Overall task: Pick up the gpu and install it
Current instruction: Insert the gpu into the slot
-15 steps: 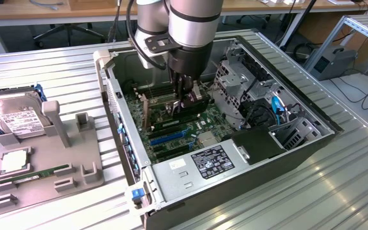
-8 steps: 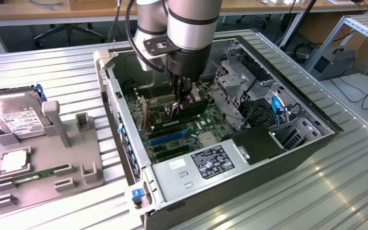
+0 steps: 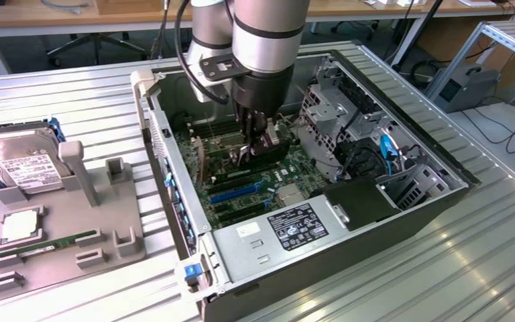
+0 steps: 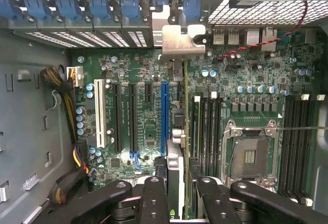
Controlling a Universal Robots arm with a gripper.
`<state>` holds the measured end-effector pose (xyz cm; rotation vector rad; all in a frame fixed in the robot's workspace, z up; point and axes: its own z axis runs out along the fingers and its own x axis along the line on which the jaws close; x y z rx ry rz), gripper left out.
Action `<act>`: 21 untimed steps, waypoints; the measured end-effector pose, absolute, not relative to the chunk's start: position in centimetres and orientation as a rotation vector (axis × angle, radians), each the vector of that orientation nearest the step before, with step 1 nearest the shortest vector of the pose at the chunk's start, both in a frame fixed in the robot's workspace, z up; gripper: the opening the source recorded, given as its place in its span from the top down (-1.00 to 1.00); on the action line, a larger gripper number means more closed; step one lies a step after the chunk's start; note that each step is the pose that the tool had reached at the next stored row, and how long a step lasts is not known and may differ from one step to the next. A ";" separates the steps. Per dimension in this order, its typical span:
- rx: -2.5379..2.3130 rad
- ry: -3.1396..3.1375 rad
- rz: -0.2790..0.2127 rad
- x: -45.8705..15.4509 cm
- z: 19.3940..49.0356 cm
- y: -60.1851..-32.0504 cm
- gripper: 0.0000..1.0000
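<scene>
My gripper [image 3: 255, 153] is down inside the open computer case [image 3: 172, 201], just above the green motherboard [image 3: 239, 191]. It is shut on the gpu [image 3: 271, 142], a thin dark card held on edge. The wrist view shows the gpu [image 4: 177, 131] edge-on between the two black fingertips [image 4: 154, 198]. Its silver bracket [image 4: 179, 40] is at the case's rear slot row. The card stands over the motherboard just beside the long blue slot [image 4: 165, 114]. I cannot tell whether its lower edge sits in a slot.
A grey fixture [image 3: 105, 231] on the exterior view's left carries a hard drive [image 3: 25, 164], a slim green RAM stick [image 3: 61, 241] and a chip [image 3: 21, 227]. Inside the case are a drive cage [image 3: 329, 114], a power supply [image 3: 294, 231], cable bundles [image 4: 64, 93] and the CPU socket [image 4: 251, 155].
</scene>
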<state>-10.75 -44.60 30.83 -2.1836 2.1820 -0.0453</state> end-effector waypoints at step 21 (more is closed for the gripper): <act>-2.184 2.182 -0.046 -11.1 30.1 -44.9 0.47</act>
